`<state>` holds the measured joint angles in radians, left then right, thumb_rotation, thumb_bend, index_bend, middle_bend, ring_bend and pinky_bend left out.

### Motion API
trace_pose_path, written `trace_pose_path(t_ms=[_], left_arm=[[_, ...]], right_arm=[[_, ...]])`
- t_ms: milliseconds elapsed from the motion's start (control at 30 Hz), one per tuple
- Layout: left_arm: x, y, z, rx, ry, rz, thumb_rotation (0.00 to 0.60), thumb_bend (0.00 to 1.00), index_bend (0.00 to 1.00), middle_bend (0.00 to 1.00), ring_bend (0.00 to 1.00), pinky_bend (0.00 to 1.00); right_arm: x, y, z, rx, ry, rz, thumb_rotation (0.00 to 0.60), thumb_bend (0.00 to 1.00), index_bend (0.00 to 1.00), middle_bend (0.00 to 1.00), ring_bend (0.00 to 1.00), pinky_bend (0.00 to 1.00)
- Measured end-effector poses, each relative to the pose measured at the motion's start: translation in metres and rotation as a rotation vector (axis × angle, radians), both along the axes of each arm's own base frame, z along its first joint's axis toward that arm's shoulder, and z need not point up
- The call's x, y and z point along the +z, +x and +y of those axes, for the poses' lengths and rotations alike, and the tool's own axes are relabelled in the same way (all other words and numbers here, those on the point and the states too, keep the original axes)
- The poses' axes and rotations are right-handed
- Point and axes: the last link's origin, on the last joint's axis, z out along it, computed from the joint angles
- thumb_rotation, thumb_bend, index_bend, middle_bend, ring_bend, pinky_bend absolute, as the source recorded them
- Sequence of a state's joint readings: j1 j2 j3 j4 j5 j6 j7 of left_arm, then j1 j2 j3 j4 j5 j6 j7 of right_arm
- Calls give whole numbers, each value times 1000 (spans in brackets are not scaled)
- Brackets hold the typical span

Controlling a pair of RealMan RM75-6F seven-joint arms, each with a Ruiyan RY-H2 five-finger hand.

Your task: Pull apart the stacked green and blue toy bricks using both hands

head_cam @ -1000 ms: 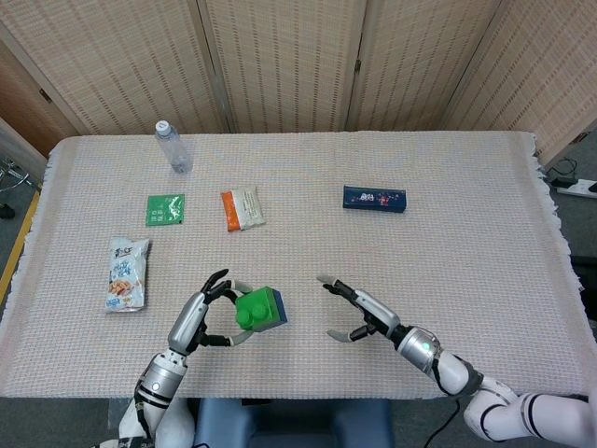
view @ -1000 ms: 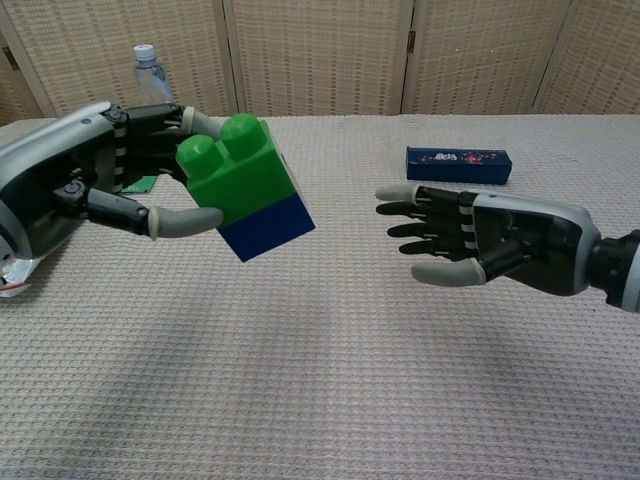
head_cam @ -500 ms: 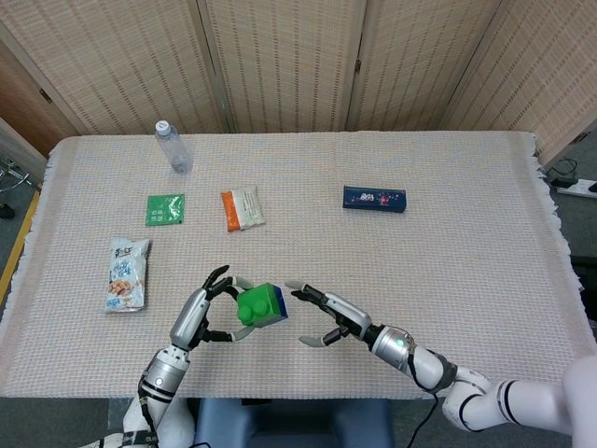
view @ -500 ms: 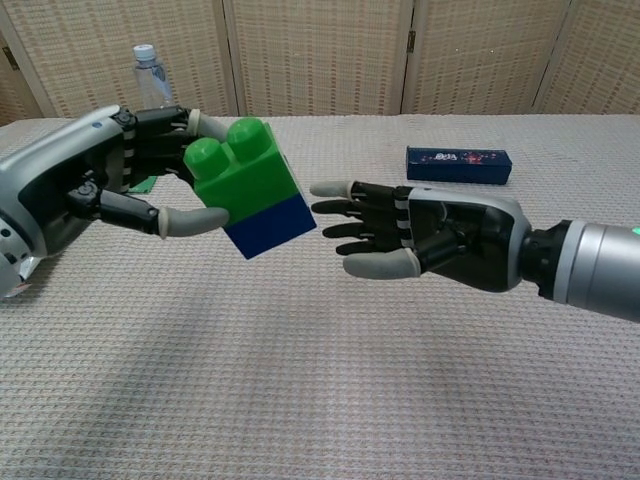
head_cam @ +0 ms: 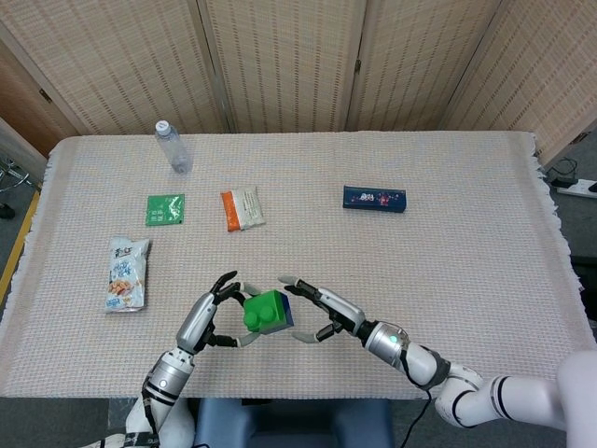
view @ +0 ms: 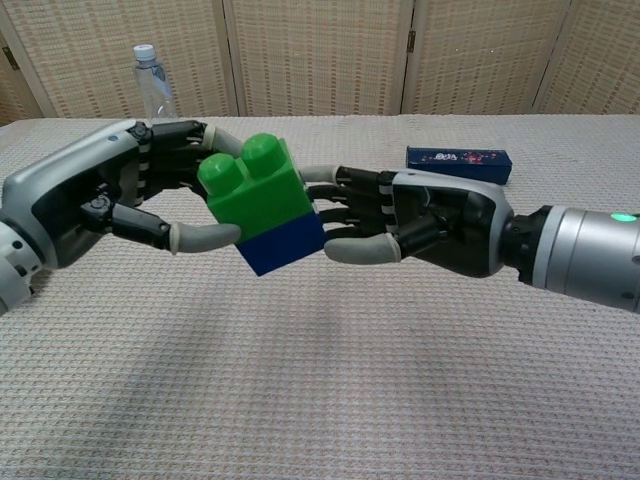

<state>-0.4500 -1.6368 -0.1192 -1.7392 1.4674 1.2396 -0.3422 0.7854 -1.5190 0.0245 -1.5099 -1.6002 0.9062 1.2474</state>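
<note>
A green brick (head_cam: 261, 310) (view: 255, 190) sits stacked on a blue brick (view: 285, 245) (head_cam: 281, 315), tilted and lifted above the table near its front edge. My left hand (head_cam: 210, 319) (view: 110, 205) grips the stack from its left side, thumb on the near side and fingers behind. My right hand (head_cam: 328, 315) (view: 430, 220) has reached the stack's right end. Its fingers are spread, with the upper ones behind the green brick and the thumb at the blue brick's lower corner. No closed grip by the right hand shows.
A clear bottle (head_cam: 173, 147) (view: 150, 75) stands at the back left. A green packet (head_cam: 165, 209), an orange-and-white packet (head_cam: 242, 208) and a snack bag (head_cam: 126, 273) lie on the left half. A dark blue box (head_cam: 374, 199) (view: 458, 165) lies right of centre.
My right hand has moved left across the gap until its fingers flank the stack's right end. My left hand, still holding the stack, has shifted slightly to the right.
</note>
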Motion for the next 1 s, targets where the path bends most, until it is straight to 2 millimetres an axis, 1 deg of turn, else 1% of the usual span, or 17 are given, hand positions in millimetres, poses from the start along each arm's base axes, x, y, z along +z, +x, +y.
trace_pose_path(t_ms=[133,267,433,567,667,933,1000], left_arm=[[-1,2,-1,-7,-7,2,600,463,830,931,482,92],[-2,4,-1,-12,-13,3,600,463,830,930,482,91],[-3,5,-1,-15,-17,2,600,462,830,931,482,91],[-4,5,0,-13,-18,3,600,462,830,930,482,91],[-4,4,0,-12,-18,3,600,463,830,930,482,91],[-4,5,-1,-9,-17,-11,600,463,830,931,486,91],[-3,5,-2,-7,-12,-16,600,463,830,931,500,91]], right_arm=[[-4,2,0,-4,-3,6,600,361,202,0,51,37],[-7,3,-1,-6,-8,10,600,361,309,4,64,50],[-9,5,0,-6,-17,18,600,360,446,59,85,70],[-12,8,0,-5,-19,20,600,361,480,86,101,75],[-12,10,0,-12,-28,13,600,361,523,126,133,97],[-15,11,-1,-28,-63,16,600,360,687,294,271,175],[-16,11,-2,-28,-77,21,600,361,713,321,294,187]])
